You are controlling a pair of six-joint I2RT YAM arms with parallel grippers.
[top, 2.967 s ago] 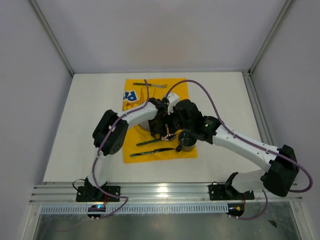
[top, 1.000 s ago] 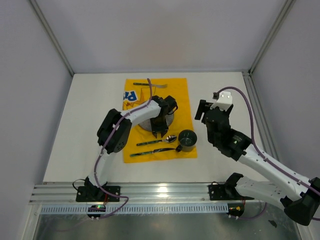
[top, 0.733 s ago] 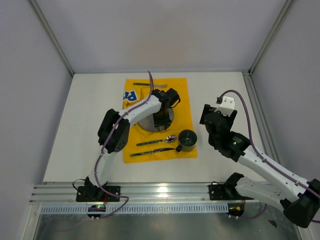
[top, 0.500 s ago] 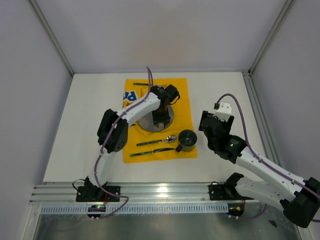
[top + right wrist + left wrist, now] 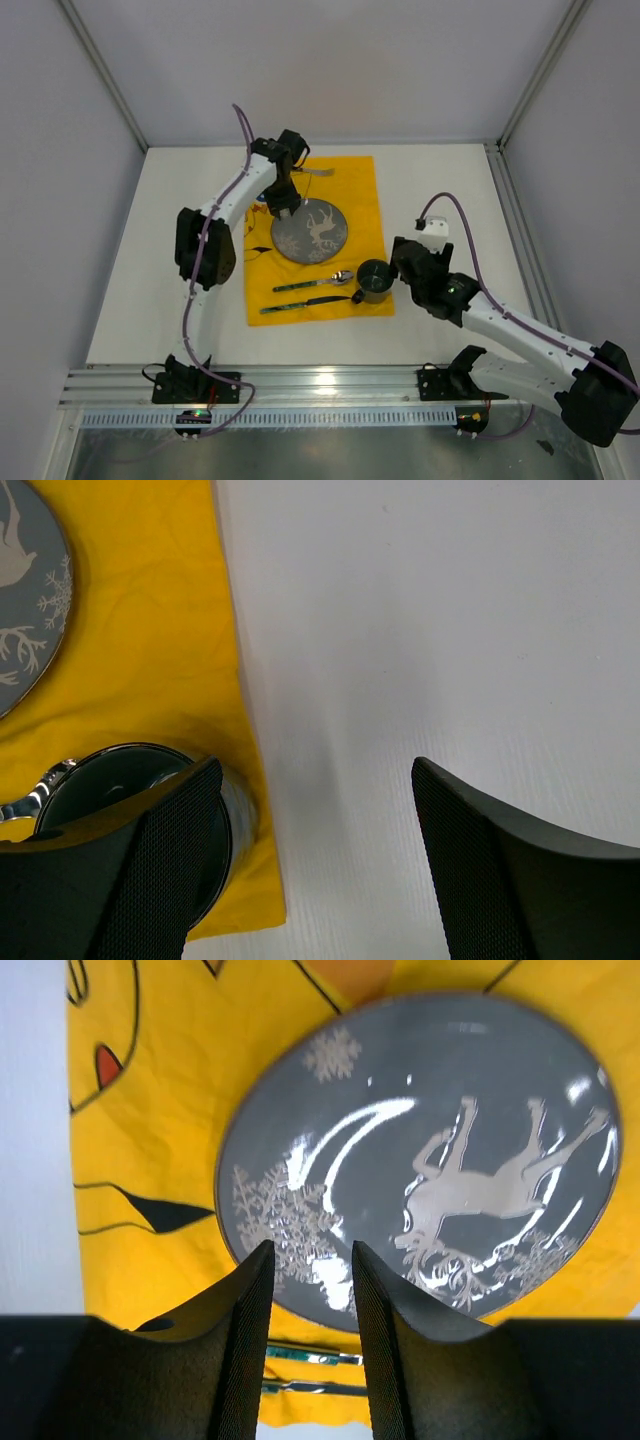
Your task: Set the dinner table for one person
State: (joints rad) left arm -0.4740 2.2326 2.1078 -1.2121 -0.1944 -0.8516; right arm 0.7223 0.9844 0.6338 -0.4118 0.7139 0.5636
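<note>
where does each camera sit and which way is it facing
Top external: fixed above and behind the bases, looking down on the matte white tabletop; left arm and right arm show whole.
Left wrist: on the left arm, looking down past the open left gripper at the round grey reindeer-print plate.
Right wrist: looking down past the open right gripper at tabletop and a dark metal cup.
Shared: both wrist views catch the plate and the yellow cartoon-printed cloth.

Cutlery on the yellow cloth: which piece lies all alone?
The fork, at the far edge of the cloth, beyond the plate. The spoon and the other utensil lie side by side nearer the robot.
</note>
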